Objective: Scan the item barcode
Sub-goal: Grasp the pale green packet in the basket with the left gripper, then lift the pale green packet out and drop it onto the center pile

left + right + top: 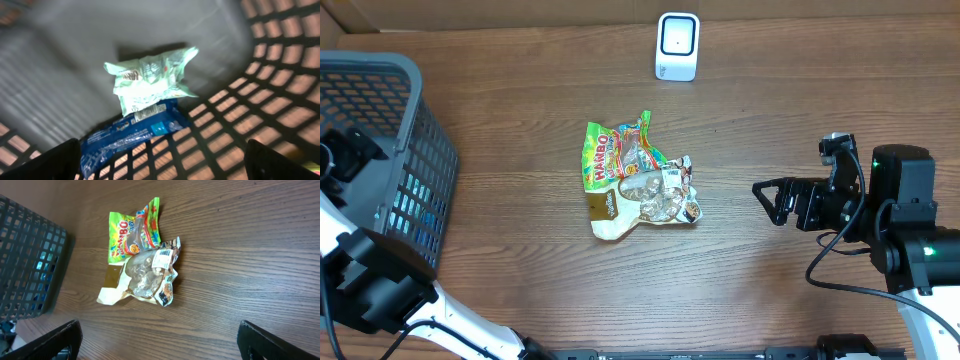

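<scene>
Right fingers (265,347), spread apart, face the snack packets (640,185) lying left of them, long axis left-right; left fingers (45,165), also apart, hang inside the basket (380,100).

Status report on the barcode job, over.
Left end effector open over basket, green packet, blue packet below. Right end effector open, empty. Haribo bag, clear pouch mid-table. Scanner unobstructed.

Wooden table (520,280): snack bags (635,180), scanner (677,46), basket (380,70)
</scene>
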